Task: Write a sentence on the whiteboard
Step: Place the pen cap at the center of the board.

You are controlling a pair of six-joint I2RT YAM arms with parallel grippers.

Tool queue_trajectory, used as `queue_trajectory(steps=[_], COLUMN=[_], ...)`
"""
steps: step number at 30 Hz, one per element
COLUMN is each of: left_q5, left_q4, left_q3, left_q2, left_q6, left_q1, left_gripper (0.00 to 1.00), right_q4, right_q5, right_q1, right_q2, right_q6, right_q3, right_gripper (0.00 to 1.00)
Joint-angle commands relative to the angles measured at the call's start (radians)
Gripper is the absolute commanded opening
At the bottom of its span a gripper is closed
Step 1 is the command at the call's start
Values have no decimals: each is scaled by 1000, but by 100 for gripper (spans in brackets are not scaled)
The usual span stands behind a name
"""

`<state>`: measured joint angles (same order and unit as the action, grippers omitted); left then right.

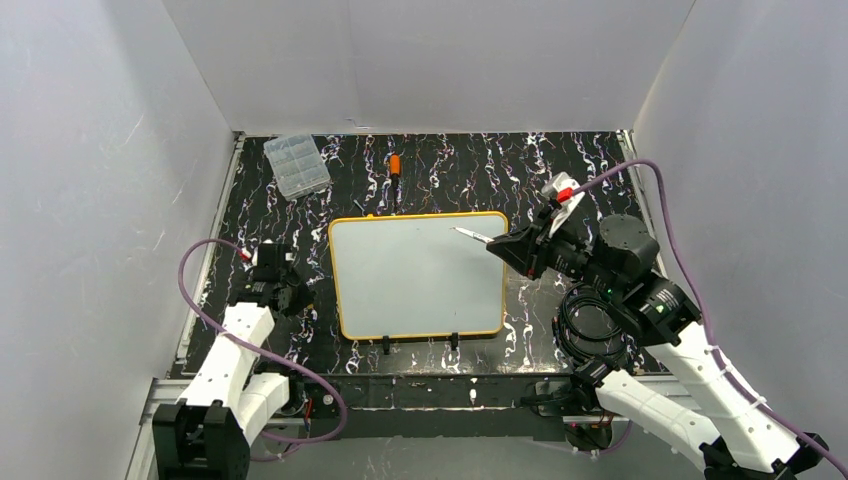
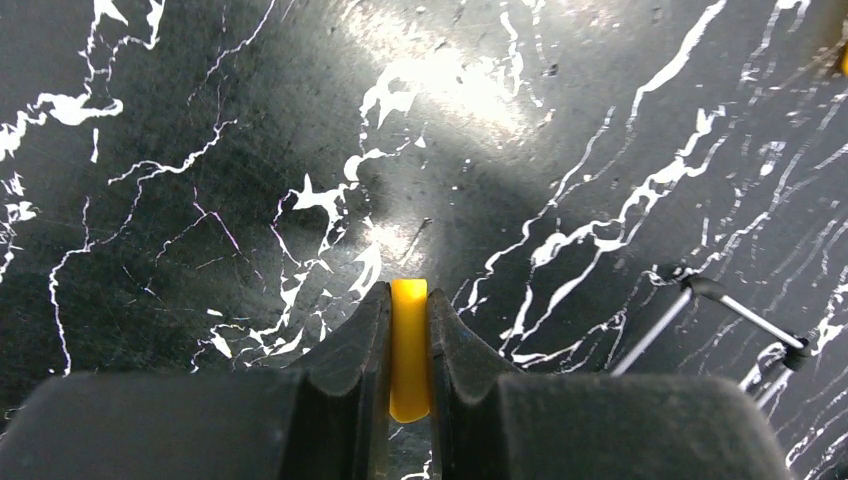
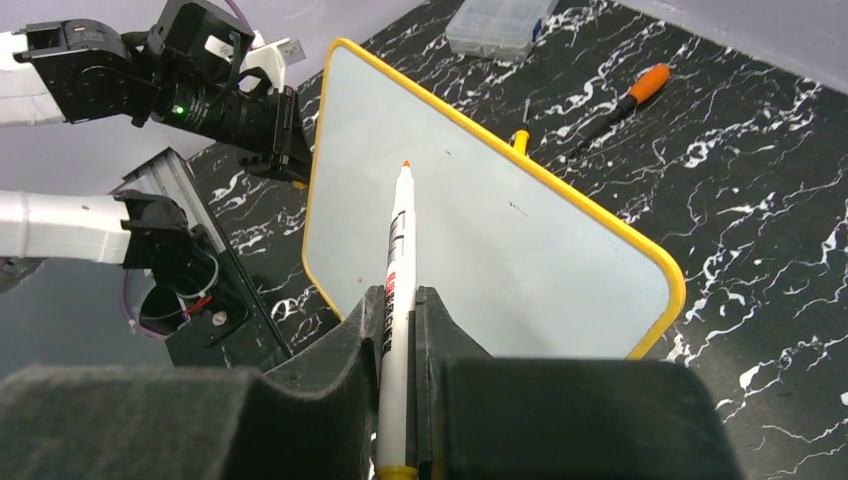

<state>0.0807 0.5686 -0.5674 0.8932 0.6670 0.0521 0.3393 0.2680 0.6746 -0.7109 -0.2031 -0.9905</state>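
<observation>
The whiteboard (image 1: 415, 275) lies flat in the middle of the black marbled table, with a yellow-orange rim. It also shows in the right wrist view (image 3: 480, 230). Its face looks blank; no sentence shows on it. My right gripper (image 1: 505, 247) (image 3: 400, 295) is shut on a white marker (image 1: 472, 235) (image 3: 398, 250), whose orange tip points over the board's far right part. I cannot tell whether the tip touches the board. My left gripper (image 1: 288, 292) (image 2: 408, 295) is to the left of the board, shut on a small yellow cap (image 2: 408, 350) just above the table.
A clear compartment box (image 1: 296, 165) (image 3: 500, 25) sits at the far left. An orange-handled tool (image 1: 395, 168) (image 3: 625, 100) lies beyond the board's far edge. Two black clips (image 1: 386, 345) sit at the board's near edge. White walls enclose the table.
</observation>
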Motion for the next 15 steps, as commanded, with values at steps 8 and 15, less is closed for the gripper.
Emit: queue_trajectory(steps=[8,15], left_q5=[32,-5], left_q4=[-83,-123], left_q3=[75,113], left_q2=[70,75], left_q6=[18,48], left_q1=[-6,-6], left_gripper=[14,31], right_q4=[-74,-22], right_q5=[1,13], right_q1=[2,1], right_q2=[10,-1], right_q6=[-14,-19], right_q3=[52,53], right_gripper=[1,1])
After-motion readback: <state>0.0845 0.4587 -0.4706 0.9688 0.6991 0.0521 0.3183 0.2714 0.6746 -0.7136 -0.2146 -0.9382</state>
